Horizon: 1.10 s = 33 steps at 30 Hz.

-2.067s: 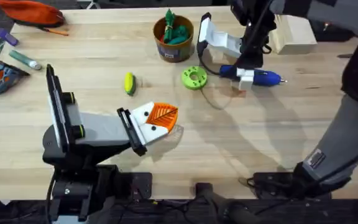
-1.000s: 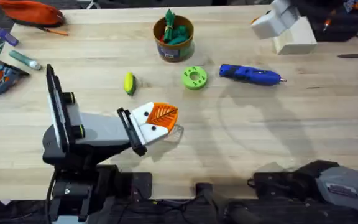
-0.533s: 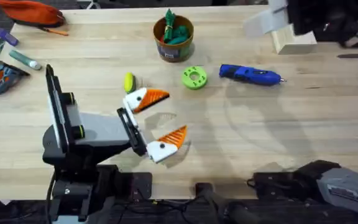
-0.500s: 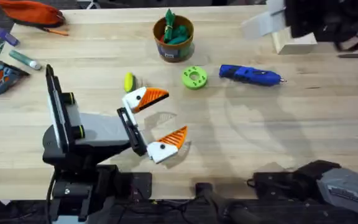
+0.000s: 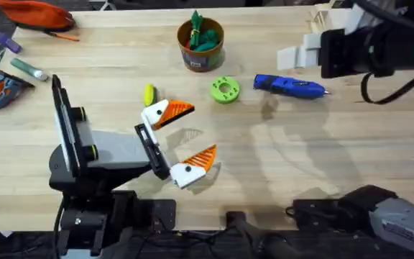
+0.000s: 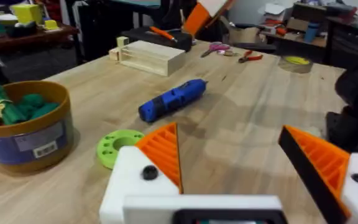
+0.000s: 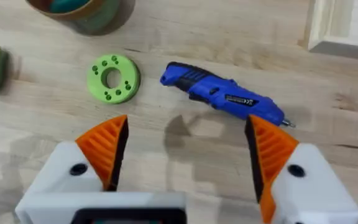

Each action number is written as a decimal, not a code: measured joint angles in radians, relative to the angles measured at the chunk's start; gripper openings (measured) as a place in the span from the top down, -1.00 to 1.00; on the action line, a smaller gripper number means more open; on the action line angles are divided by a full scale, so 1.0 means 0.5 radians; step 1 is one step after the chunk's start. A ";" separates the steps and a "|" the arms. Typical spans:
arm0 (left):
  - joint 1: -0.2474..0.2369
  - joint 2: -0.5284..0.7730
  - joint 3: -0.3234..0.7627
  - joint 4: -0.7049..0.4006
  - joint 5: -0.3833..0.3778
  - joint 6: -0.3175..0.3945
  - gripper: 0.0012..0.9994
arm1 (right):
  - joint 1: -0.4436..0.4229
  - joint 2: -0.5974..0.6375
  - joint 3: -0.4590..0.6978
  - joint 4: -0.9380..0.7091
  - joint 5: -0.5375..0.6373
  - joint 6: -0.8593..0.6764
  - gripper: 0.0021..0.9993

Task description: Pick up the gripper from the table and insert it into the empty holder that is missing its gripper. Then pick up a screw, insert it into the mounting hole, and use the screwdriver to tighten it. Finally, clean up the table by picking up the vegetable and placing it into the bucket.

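Wooden table, both claws spread wide, nothing held.
Left gripper is seen beside the vegetable; right gripper hangs over the screwdriver; the bucket is farther back.

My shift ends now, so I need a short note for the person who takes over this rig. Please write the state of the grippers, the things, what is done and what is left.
Left gripper: open, empty, low over the table.
Right gripper: open, empty, raised above the screwdriver.
The screwdriver lies on the table, right of the green disc.
The vegetable lies on the table just beside the left gripper's farther finger.
The bucket stands at the far middle and holds green leafy toys.
Done: the pad and screw steps cannot be confirmed from these views.
Left: put the vegetable into the bucket.
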 joint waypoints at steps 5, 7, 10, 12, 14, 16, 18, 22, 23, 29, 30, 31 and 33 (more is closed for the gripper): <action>0.000 0.001 -0.002 0.106 -0.152 -0.070 -0.97 | 0.000 0.000 -0.011 0.001 0.000 0.049 -0.98; 0.000 0.001 0.004 0.104 -0.238 -0.110 -0.97 | 0.000 -0.001 -0.011 0.002 0.001 0.054 -0.98; 0.000 0.001 0.079 -0.045 -0.381 -0.136 -0.97 | 0.000 0.000 -0.011 0.001 0.000 0.060 -0.98; 0.000 0.001 0.198 -0.223 -0.480 -0.121 -0.97 | 0.000 0.000 -0.011 0.001 0.001 0.060 -0.98; 0.000 0.007 0.363 -0.427 -0.587 -0.066 -0.97 | 0.000 0.000 -0.011 0.001 0.001 0.060 -0.98; 0.000 0.045 0.525 -0.603 -0.679 -0.004 -0.97 | 0.000 0.000 -0.011 0.002 0.001 0.061 -0.98; 0.000 0.133 0.700 -0.748 -0.774 0.051 -0.97 | 0.000 0.000 -0.011 0.002 0.000 0.060 -0.98; 0.000 0.410 1.026 -0.953 -0.948 0.112 -0.97 | 0.000 0.000 -0.011 0.001 0.001 0.061 -0.98; 0.000 0.490 1.107 -0.999 -0.986 0.121 -0.97 | 0.000 0.000 -0.011 0.001 0.000 0.061 -0.98; 0.000 0.940 1.542 -1.322 -1.163 0.143 -0.97 | 0.000 0.000 -0.011 -0.013 0.001 0.059 -0.98; 0.000 1.018 1.608 -1.350 -1.187 0.144 -0.97 | 0.000 -0.001 -0.011 -0.016 0.001 0.059 -0.98; 0.000 1.085 1.657 -1.355 -1.198 0.144 -0.97 | 0.000 0.000 -0.011 -0.016 0.001 0.056 -0.98; 0.000 1.197 1.730 -1.353 -1.224 0.145 -0.97 | 0.000 -0.001 -0.011 -0.016 0.001 0.047 -0.98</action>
